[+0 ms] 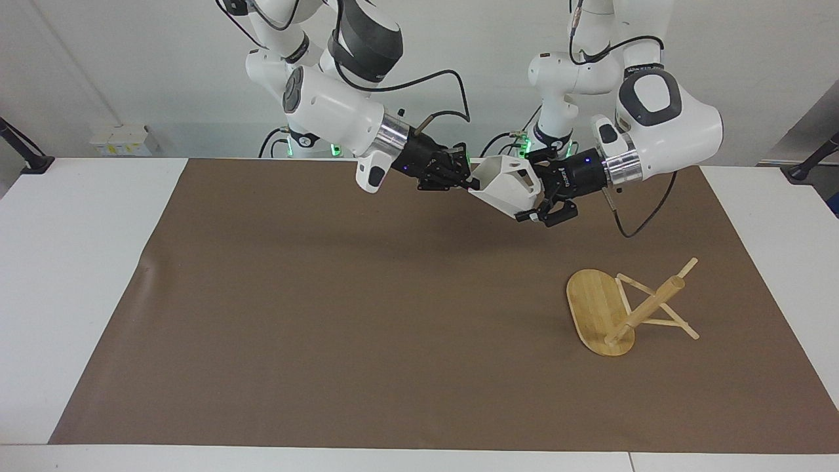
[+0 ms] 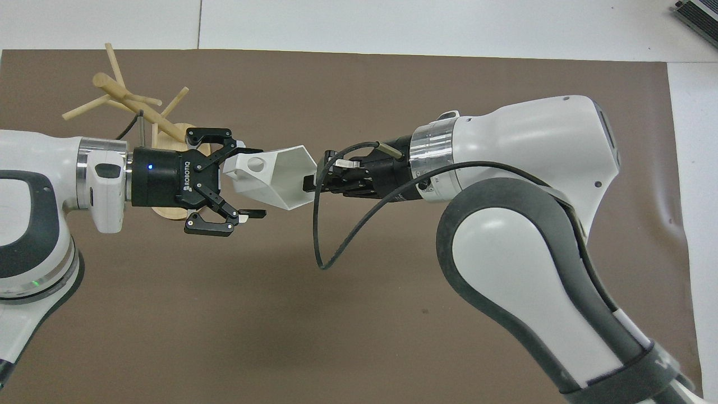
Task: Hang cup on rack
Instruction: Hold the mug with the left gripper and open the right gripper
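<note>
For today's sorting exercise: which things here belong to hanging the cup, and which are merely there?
Belongs to the job:
cup
rack
right hand, gripping the cup's rim
left hand, at the cup's base

Merely there:
brown mat

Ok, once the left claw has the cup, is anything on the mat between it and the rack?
Nothing visible. The cup hangs in the air between the right claw, shut on its rim, and the left claw at its handle end. Only bare brown mat lies between there and the rack.
</note>
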